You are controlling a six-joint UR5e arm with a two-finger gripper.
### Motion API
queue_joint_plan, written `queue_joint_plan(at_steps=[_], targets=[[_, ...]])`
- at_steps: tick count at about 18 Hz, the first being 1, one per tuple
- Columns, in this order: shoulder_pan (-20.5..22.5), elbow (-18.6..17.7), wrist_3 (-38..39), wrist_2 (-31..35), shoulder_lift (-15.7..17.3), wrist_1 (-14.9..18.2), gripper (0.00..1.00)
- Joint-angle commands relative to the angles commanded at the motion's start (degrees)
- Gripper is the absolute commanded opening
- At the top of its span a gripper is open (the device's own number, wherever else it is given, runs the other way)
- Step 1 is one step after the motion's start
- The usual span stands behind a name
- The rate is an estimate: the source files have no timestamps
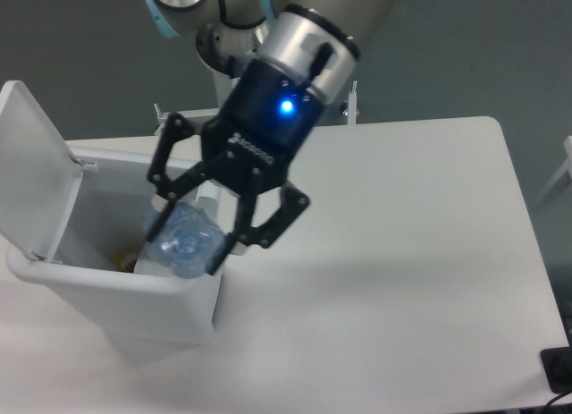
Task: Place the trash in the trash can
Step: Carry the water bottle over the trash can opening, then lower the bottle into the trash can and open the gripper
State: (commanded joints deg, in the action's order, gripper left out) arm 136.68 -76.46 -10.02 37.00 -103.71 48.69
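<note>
The crushed clear bottle (185,242) hangs over the open mouth of the trash can (107,287), above the right part of the opening, just inside the right-hand wall. It does not rest on anything in the bin; it is carried clear of the rim. Bluish tint shows through the crumpled plastic; the cap cannot be made out.

The gripper (187,244) is clamped on the bottle: one black fingertip presses its 9 o'clock side, the other its 4 o'clock side, with the bottle filling the gap between them. The gripper points down toward 7 o'clock, and a blue light glows on its black body. The silver wrist and the arm (313,29) run up toward 1 o'clock and out of the top of the frame.

Inside the bin, at 8 o'clock from the bottle, a flat whitish piece and something yellowish lie on the bottom, partly hidden by the bottle; what they are cannot be told. The white lid (31,168) stands open and upright at 9 o'clock from the opening, hinged on the left rim.

The bin sits at the left end of the white table (402,280). The arm's base column (219,47) rises behind the table's far edge at 1 o'clock from the bin.
</note>
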Motion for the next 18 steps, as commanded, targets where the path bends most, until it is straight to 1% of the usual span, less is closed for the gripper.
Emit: queue_joint_plan(at_steps=[4,6,7,10,11,12,13,14,18], targets=[[-0.36,-1.93,-0.09,0.70,-0.61,-0.18,0.52],[-2.28,-2.55,-0.96,4.12,-0.70,-0.18,0.54],[-2.99,-2.90,-1.40,5.52,-0.79,-0.18,0.57],[-3.70,-3.61,-1.76,7.03,-0.70,-0.18,0.62],[-3.70,-3.70,-2.02,7.12,-0.70,-0.18,0.71],[-3.78,-3.78,-2.20,7.12,-0.70,-0.18,0.77],[-3.78,-4.05,-2.37,7.21,-0.61,-0.27,0.89],[-3.78,-4.14,-2.81,7.21,-0.44,-0.27,0.93],[-3.70,-4.14,-2.90,7.21,-0.26,-0.27,0.97]])
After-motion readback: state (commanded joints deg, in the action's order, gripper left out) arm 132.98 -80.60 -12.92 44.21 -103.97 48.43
